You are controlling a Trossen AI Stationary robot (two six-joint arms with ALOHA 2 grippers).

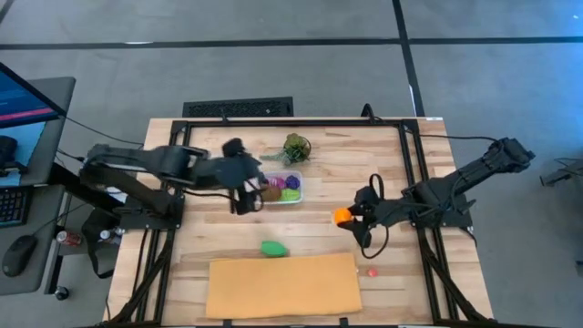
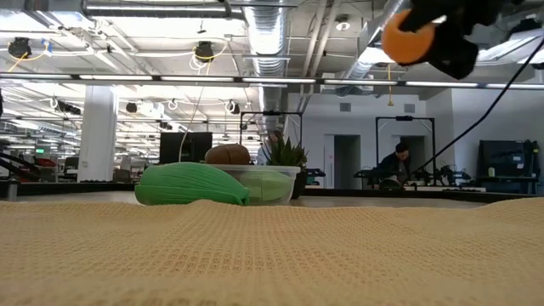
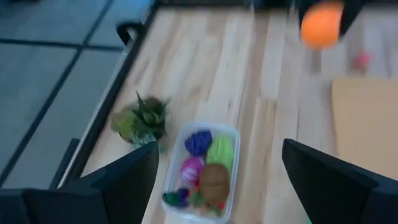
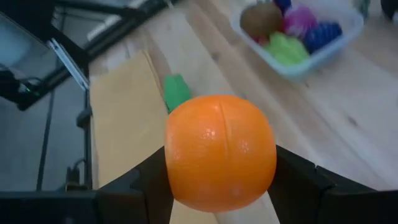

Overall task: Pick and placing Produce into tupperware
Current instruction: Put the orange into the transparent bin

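Produce, left to right: small clear plastic rectangular tub on the wooden table holds several toy pieces; left end effector hovers beside it, fingers spread, empty. Right end effector grips a smooth orange ball-shaped toy fruit, raised. Likely light, rigid, slippery; hold across its widest part. Green toy vegetable lies near the tan woven mat. Open workshop behind.

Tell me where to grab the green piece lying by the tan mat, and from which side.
Come straight down on the green piece. It lies flat and elongated on bare wood beside the tan mat, so close across its narrow middle, probably with the open left claw.
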